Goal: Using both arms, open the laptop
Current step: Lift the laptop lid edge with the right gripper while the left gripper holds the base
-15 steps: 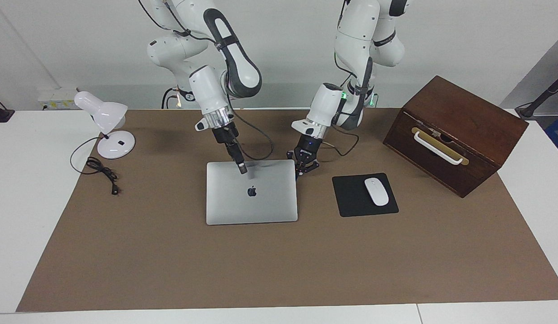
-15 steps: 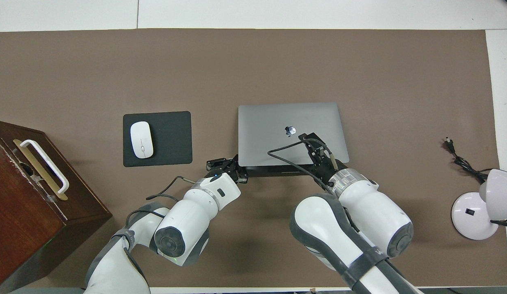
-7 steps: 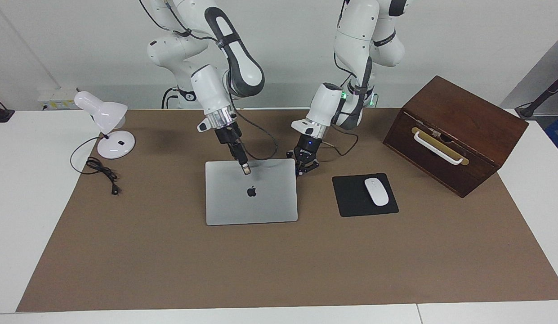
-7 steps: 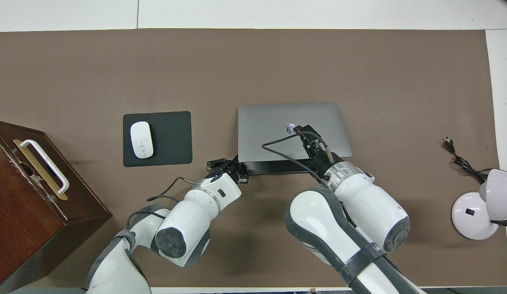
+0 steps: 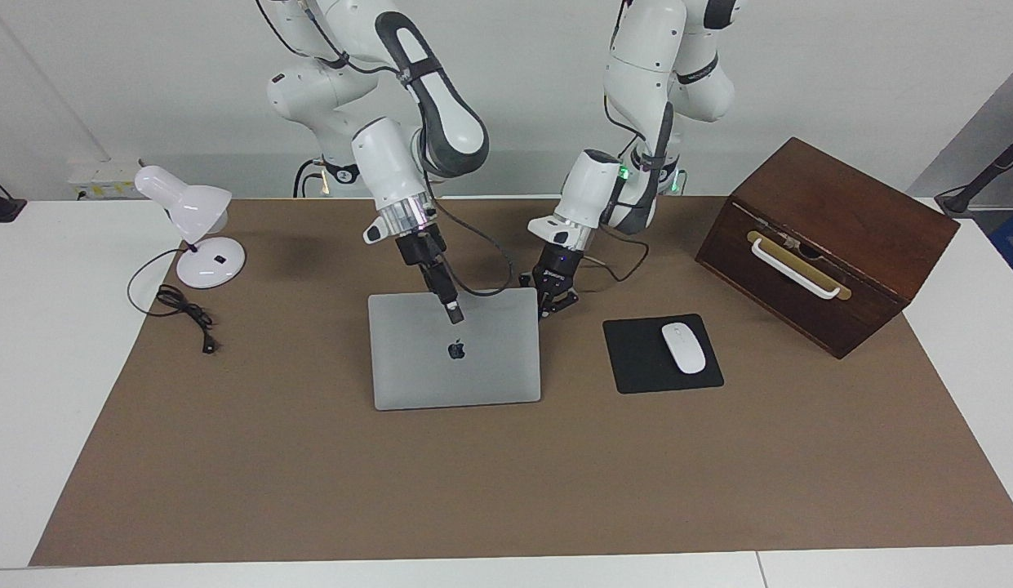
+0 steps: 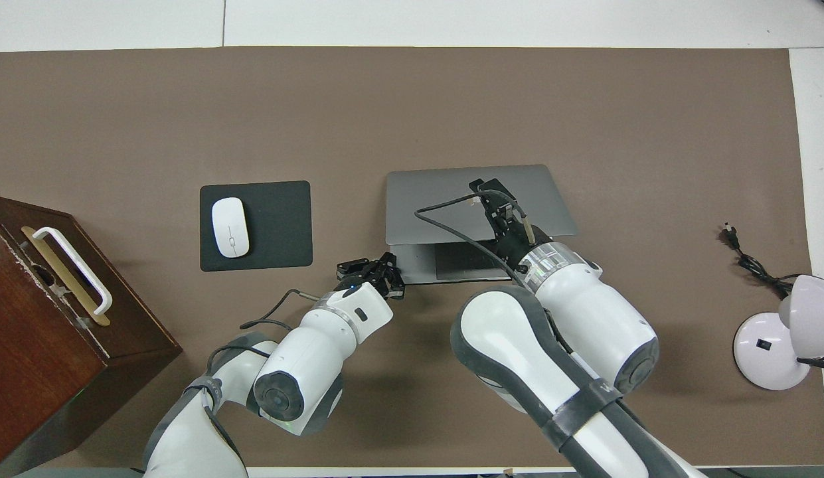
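Note:
The silver-grey laptop lies mid-table, its lid raised part way. The grey trackpad and a strip of the base show under the lid's robot-side edge. My right gripper is open at that raised edge of the lid, near its middle; in the overhead view it covers the logo. My left gripper is down at the corner of the laptop's base nearest the robots, toward the left arm's end, with its fingers spread. It also shows in the overhead view.
A black mouse pad with a white mouse lies beside the laptop, and a brown wooden box stands at the left arm's end. A white desk lamp and its cable are at the right arm's end.
The lid has swung up from nearly flat, uncovering the trackpad. My right gripper rose with the lid's edge and moved away from the robots. My left gripper has stayed at the base's corner.

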`<state>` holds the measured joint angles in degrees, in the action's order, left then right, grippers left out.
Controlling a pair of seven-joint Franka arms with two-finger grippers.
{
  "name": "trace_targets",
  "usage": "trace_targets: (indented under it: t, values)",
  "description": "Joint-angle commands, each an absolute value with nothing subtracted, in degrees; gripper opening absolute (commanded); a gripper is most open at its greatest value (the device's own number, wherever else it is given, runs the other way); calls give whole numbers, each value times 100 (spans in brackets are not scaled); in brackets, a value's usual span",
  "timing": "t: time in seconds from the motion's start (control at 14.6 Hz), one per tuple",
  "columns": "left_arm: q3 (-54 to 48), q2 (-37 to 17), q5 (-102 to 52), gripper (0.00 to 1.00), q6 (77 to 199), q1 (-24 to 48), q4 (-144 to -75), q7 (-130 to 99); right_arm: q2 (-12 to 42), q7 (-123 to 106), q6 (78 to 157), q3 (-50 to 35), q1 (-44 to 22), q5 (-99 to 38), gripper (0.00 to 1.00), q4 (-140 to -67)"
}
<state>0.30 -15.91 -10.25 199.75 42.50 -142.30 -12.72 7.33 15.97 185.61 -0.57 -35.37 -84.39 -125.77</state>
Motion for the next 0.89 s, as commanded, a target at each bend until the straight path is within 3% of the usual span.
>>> trace_targets:
  t: [0.0, 0.82]
  values:
    - [35, -1784, -1169, 0, 20083, 4509, -14124, -1283, 967, 1152, 18650, -88, -3279, -8525, 100, -12103]
    - [26, -1793, -1178, 0, 20083, 4535, -14089, -1283, 1318, 510, 18317, -88, -2593, -8508, 100, -11154]
